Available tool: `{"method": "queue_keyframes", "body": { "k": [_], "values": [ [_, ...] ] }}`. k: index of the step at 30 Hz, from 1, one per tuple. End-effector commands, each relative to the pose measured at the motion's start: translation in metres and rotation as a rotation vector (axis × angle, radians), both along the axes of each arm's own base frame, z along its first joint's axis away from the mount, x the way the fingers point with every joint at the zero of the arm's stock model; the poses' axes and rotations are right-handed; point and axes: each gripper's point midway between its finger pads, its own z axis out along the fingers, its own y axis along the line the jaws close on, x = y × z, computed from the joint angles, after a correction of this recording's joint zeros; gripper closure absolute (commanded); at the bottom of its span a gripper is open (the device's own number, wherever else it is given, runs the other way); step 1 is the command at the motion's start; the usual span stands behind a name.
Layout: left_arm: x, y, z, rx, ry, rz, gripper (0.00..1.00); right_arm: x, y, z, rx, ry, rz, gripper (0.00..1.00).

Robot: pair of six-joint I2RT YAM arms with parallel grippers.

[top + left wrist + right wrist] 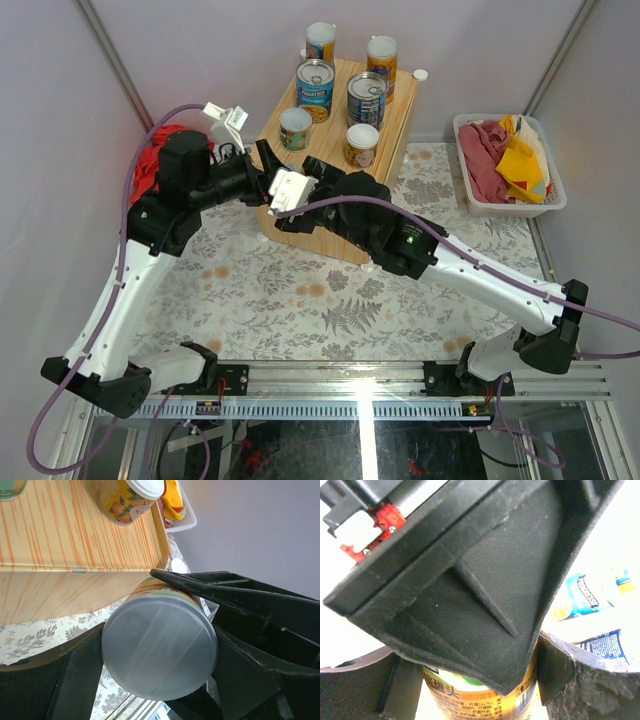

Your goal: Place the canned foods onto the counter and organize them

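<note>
Hanging in the air just off the near-left corner of the counter (65,535), the short yellow-labelled can (160,655) is between the two opening fingers of the left gripper (158,635). Its flat silver end faces that wrist's camera. I judge the can's long axis to run along the left fingers, pointing right and far toward the wooden cube.

The right gripper (470,685) meets it head-on from the right. Its jaws straddle the same can across the label, and one black finger (210,587) lies over the can's upper side. These jaws now hold the can, though the left gripper's body blocks most of the right wrist view.

Both arms are equally near, so the coming move looks like either a handover or a lift onto the counter. Either way the can must travel far and right, up over the counter's edge. Six other cans (315,85) already stand on the counter in pairs, the nearest pair short.
</note>
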Motion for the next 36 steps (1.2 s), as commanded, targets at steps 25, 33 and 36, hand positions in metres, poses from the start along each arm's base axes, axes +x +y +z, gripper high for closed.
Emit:
{"method": "queue_keyframes", "body": {
  "k": [25,33,36],
  "values": [
    [0.029,0.112,0.036,-0.201,-0.119,0.750,0.20,0.061,-0.005,0.046,0.465,0.142,-0.063,1.00],
    [0.027,0.113,0.023,-0.188,-0.103,0.755,0.20,0.089,0.007,0.056,0.609,0.166,-0.068,1.00],
    [0.026,0.113,0.020,-0.190,-0.102,0.753,0.20,0.101,0.009,0.055,0.666,0.191,-0.070,1.00]
  ]
}}
